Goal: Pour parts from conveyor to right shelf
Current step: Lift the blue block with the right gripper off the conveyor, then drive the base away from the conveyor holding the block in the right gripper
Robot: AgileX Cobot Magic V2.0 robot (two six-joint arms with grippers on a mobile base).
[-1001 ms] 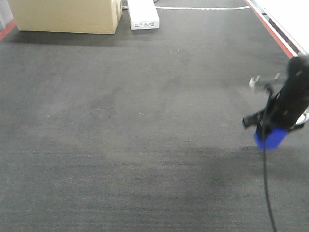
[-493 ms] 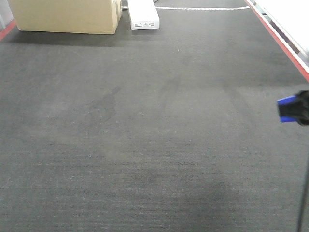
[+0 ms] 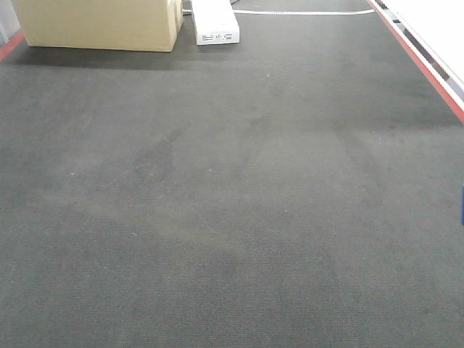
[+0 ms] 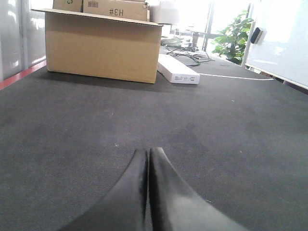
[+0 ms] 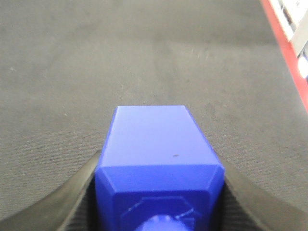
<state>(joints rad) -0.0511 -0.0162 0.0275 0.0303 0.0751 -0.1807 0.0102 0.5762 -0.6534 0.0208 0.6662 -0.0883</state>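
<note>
Where the right wrist view looks along the claw, I read the right gripper [image 5: 161, 163] as clamped on the blue cube [image 5: 156, 137], its jaws spread only as far as the cube is wide. The cube sits squarely between the two dark fingers [image 5: 67, 197], one touching its flank at nine o'clock and the other at three o'clock. Its far end reaches past the fingertips toward twelve o'clock, and a stud [image 5: 159, 225] shows on its near face at six o'clock. Beyond the cube lies the conveyor belt [image 5: 120, 57]; the cube is held clear of the belt. The red frame edge [image 5: 284, 53] runs at two o'clock.

In the left wrist view, the left gripper [image 4: 148, 153] has its fingers pressed together tip to tip, holding nothing. Ahead of it a cardboard box [image 4: 101, 48] stands at eleven o'clock with a white carton [image 4: 178, 74] just beside it at twelve o'clock, both on the belt. A potted plant [image 4: 236, 38] shows at one o'clock.

In the front view, a blue sliver [image 3: 462, 204] cuts the frame border at three o'clock; I cannot tell what it belongs to.
</note>
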